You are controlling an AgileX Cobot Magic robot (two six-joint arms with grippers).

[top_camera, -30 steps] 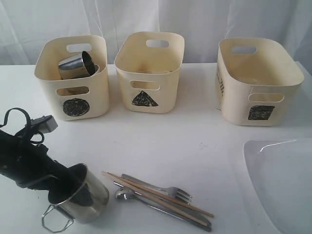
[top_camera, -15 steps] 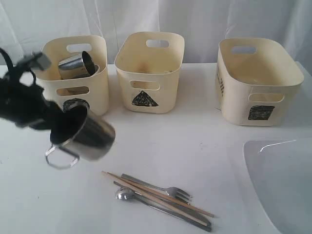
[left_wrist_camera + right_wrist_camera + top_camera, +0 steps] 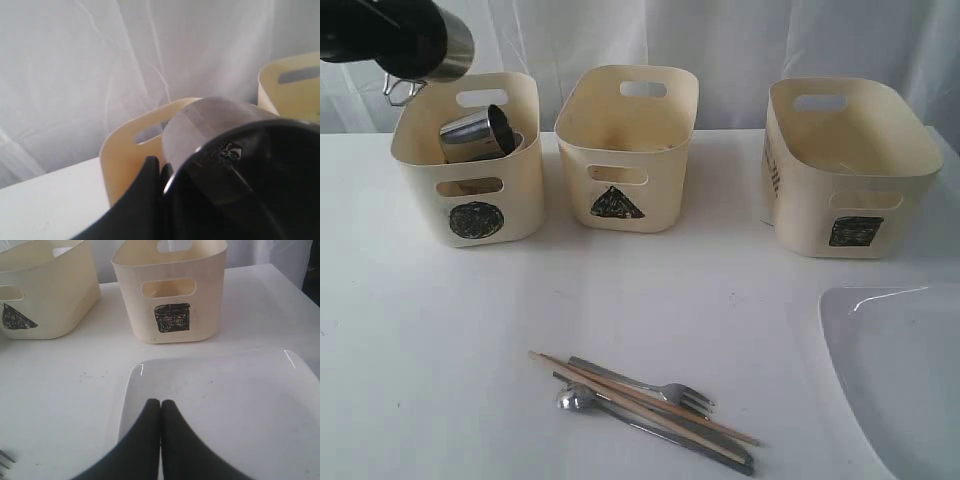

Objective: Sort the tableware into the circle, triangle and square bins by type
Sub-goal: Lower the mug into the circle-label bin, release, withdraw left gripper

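My left gripper [image 3: 428, 45] is shut on the rim of a shiny steel mug [image 3: 452, 52] and holds it tilted in the air over the back left corner of the circle bin [image 3: 470, 215]. The left wrist view shows the fingers [image 3: 152, 172] pinching the mug's wall [image 3: 210, 130]. Another steel mug [image 3: 475, 133] lies inside the circle bin. Fork [image 3: 655, 385], spoon [image 3: 575, 400], knife [image 3: 705, 448] and chopsticks [image 3: 620, 388] lie in a pile at the table's front. My right gripper [image 3: 160, 403] is shut and empty above the white plate [image 3: 225, 390].
The triangle bin [image 3: 620, 205] stands in the middle and the square bin [image 3: 850, 232] at the right, both along the back of the white table. The plate [image 3: 900, 370] fills the front right corner. A white curtain hangs behind the bins.
My left gripper has lifted the steel mug from the table's front left, up and back, to above the circle bin. The right gripper and the cutlery have not moved.
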